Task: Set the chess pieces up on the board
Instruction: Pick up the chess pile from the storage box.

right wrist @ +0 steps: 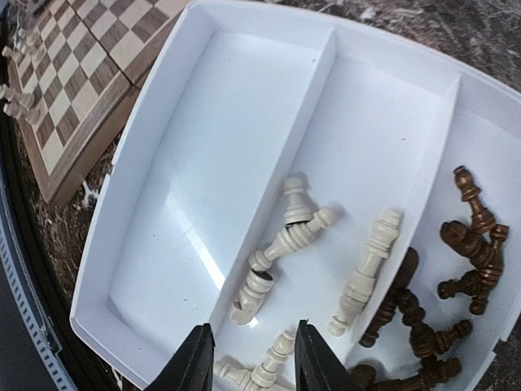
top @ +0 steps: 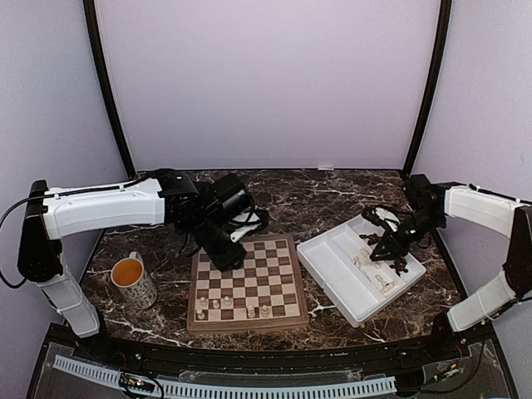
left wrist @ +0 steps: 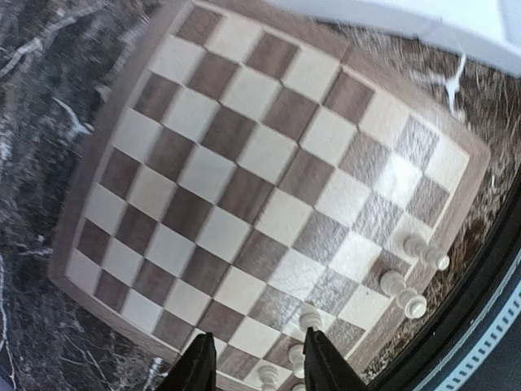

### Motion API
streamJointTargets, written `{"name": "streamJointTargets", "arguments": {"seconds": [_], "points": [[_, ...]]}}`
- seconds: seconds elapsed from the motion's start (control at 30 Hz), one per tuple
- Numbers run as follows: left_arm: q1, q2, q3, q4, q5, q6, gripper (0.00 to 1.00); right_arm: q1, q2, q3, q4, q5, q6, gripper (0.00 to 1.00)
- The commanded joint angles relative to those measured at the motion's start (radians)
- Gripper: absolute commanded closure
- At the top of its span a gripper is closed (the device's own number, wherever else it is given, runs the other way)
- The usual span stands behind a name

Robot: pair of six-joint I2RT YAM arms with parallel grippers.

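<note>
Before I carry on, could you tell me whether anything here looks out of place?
Nothing looks spilled or broken. The odd item is a mug of orange liquid standing left of the board, unrelated to chess. The chess pieces in the white tray lie jumbled on their sides.

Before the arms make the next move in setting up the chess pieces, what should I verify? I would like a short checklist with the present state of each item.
1. Left gripper empty, jaws apart above the board: ok.
2. Pale pieces on the board standing upright near its edge: ok.
3. Right gripper open and empty over the tray: ok.
4. Pale pieces in the tray lying apart for a clean grasp: not ok, two cross each other.
5. Dark pieces on the board: not ok, all that show lie in the tray.
6. Mug apart from the board: ok.
</note>
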Motion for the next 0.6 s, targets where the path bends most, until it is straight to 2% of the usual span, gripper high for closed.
{"name": "streamJointTargets", "arguments": {"seconds": [0.0,0.13,0.27,0.57], "points": [[0.022,-0.062,0.045,0.219,-0.111,-0.023,0.61,0.081,-0.001,-0.052,-0.003,0.224,0.004,0.66],[0.026,-0.050,0.044,0.459,-0.120,-0.109,0.61,0.109,0.031,-0.060,0.028,0.285,0.038,0.69],[0.026,-0.032,0.009,0.638,-0.032,-0.168,0.61,0.140,0.053,-0.035,0.053,0.286,0.062,0.70],[0.026,0.011,0.001,0.663,0.012,-0.198,0.61,0.180,0.193,0.051,0.103,0.275,0.131,0.64]]}}
